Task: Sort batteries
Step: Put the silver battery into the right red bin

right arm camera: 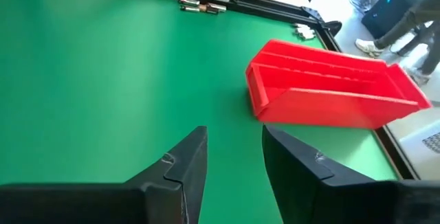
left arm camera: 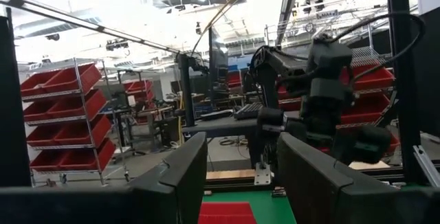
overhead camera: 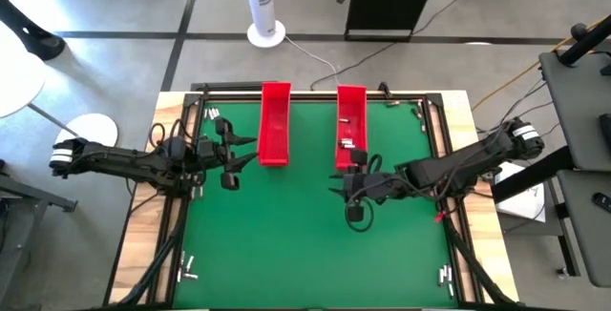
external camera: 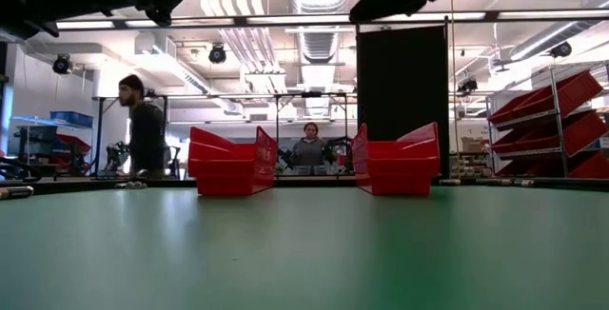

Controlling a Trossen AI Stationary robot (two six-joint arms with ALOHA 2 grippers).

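We see two red trays point(overhead camera: 275, 125) at twelve o'clock on the green table point(overhead camera: 286, 235). Batteries point(overhead camera: 347, 135) lie in the right tray and along the table's edges. Left gripper point(overhead camera: 232, 161) and right gripper point(overhead camera: 347, 183) hover released, empty.

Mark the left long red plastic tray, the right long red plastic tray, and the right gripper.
Left long red plastic tray point(overhead camera: 275, 125): high view, on its bare inner floor.
Right long red plastic tray point(overhead camera: 350, 106): high view, on its inner floor.
Right gripper point(right arm camera: 232, 157): right wrist view, midway between its dark fingertips, open.
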